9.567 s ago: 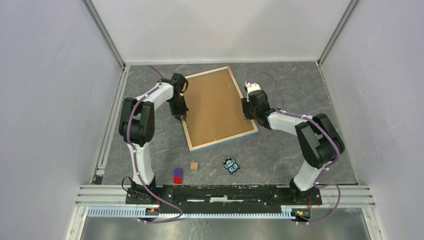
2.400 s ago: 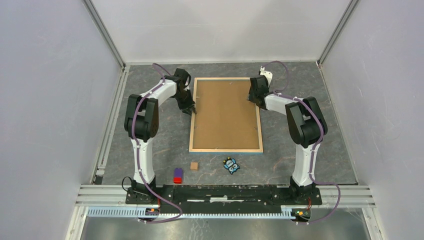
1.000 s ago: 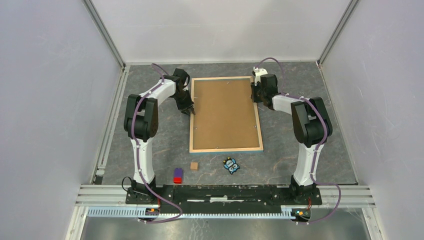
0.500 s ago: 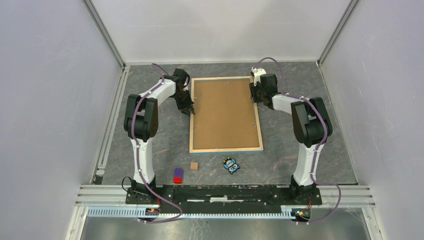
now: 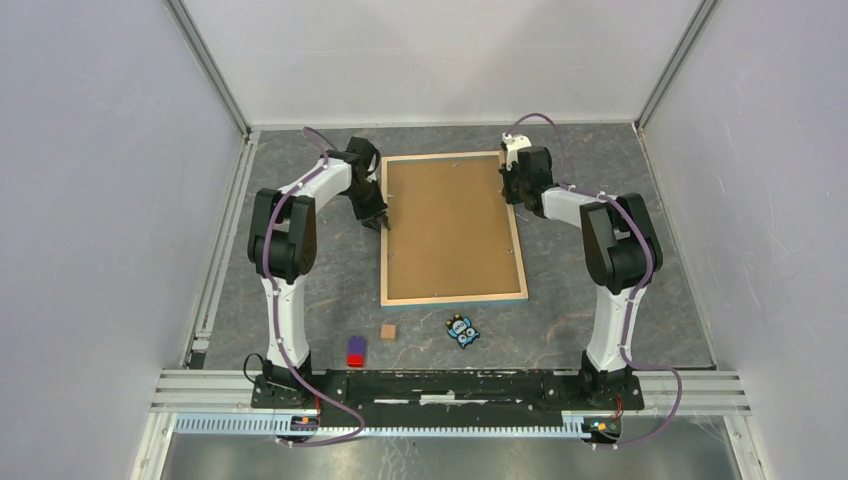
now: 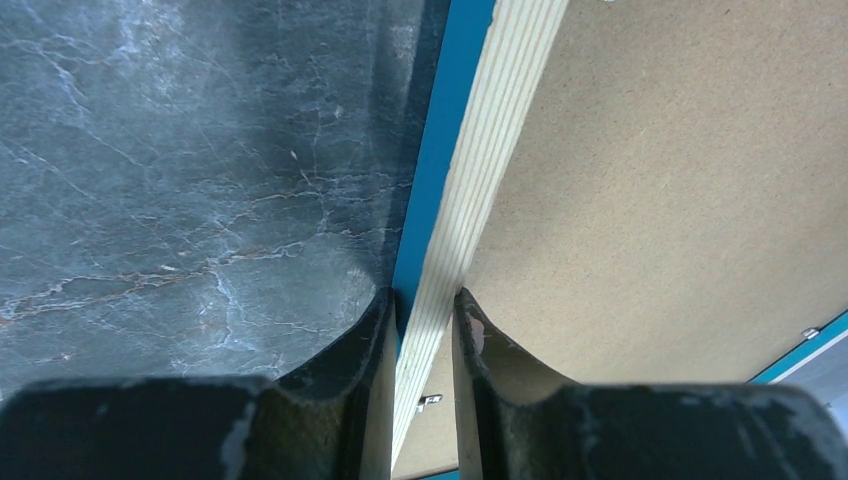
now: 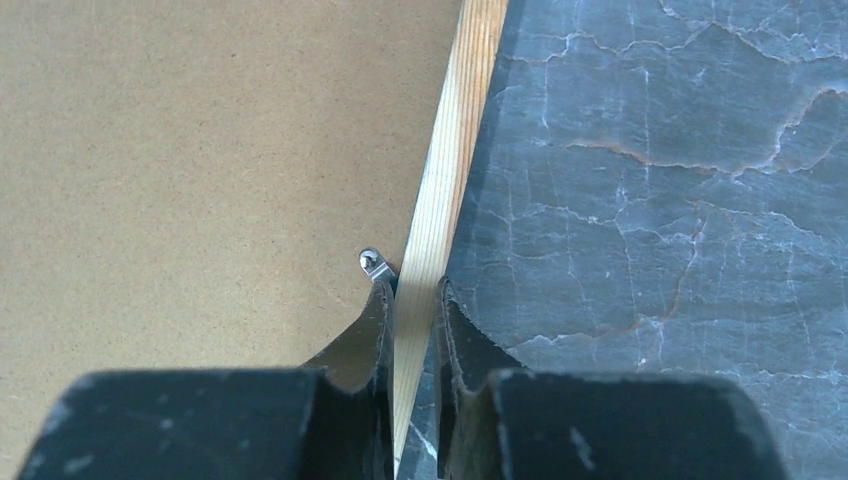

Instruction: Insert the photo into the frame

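Note:
The frame point(image 5: 452, 299) lies back side up on the grey table, its light wood rim around a brown backing board point(image 5: 450, 225). The photo is hidden. My left gripper point(image 5: 381, 222) is shut on the frame's left rim; the left wrist view shows my left gripper point(image 6: 425, 310) with both fingers against the striped wood rim point(image 6: 470, 190), whose blue side faces the table. My right gripper point(image 5: 511, 192) is shut on the right rim near the far corner; the right wrist view shows my right gripper point(image 7: 413, 300) pinching the rim point(image 7: 450, 170) beside a metal tab point(image 7: 372, 263).
A small wooden cube point(image 5: 388, 331), a red and purple block point(image 5: 355, 350) and a blue patterned piece point(image 5: 461, 331) lie near the front, below the frame. White walls close in the table on three sides.
The frame, earlier tilted, now lies square to the table. In the last second my right gripper has crept slightly toward the far corner; the left gripper has stayed put.

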Tool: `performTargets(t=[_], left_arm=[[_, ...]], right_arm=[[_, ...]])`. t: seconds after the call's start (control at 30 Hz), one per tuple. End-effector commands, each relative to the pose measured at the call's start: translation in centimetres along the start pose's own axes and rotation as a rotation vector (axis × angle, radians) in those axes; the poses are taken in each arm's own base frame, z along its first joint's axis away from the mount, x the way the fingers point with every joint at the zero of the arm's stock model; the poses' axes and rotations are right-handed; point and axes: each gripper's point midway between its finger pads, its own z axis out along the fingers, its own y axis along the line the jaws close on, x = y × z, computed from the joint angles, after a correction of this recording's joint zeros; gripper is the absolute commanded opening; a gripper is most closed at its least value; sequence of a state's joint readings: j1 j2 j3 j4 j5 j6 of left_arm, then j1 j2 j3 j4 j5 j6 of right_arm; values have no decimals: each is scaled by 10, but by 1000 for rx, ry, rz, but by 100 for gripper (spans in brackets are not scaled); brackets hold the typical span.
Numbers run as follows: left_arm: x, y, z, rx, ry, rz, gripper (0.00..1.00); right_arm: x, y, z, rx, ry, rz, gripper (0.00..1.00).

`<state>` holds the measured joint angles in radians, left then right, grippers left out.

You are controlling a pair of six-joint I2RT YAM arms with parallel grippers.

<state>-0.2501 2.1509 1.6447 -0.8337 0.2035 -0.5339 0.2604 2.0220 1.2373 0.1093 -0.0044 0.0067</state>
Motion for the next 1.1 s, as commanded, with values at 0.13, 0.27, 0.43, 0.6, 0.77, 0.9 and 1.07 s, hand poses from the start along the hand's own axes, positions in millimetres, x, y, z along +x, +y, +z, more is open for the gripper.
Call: performTargets(t=[0.13, 0.27, 0.43, 0.6, 0.77, 0.9, 1.07], left_arm=[[-16, -14, -14, 46, -51, -27, 3], [-21, -25, -31, 97, -96, 18, 33], [-32, -32, -73, 121, -218, 70, 69], [-32, -42, -113, 178, -323, 106, 82], [-29, -47, -133, 217, -364, 118, 84], [-21, -54, -143, 268, -373, 115, 84], [-15, -56, -146, 296, -382, 57, 85]], right_arm=[[24, 13, 10, -46, 86, 13, 4], [32, 7, -5, 11, 117, 87, 41], [64, 4, -35, 79, 191, 183, 56], [114, 4, -56, 182, 318, 248, 29], [126, 4, -75, 284, 288, 497, 0], [122, 4, -88, 435, 250, 785, 0], [116, 32, -98, 459, 163, 1069, 0]])
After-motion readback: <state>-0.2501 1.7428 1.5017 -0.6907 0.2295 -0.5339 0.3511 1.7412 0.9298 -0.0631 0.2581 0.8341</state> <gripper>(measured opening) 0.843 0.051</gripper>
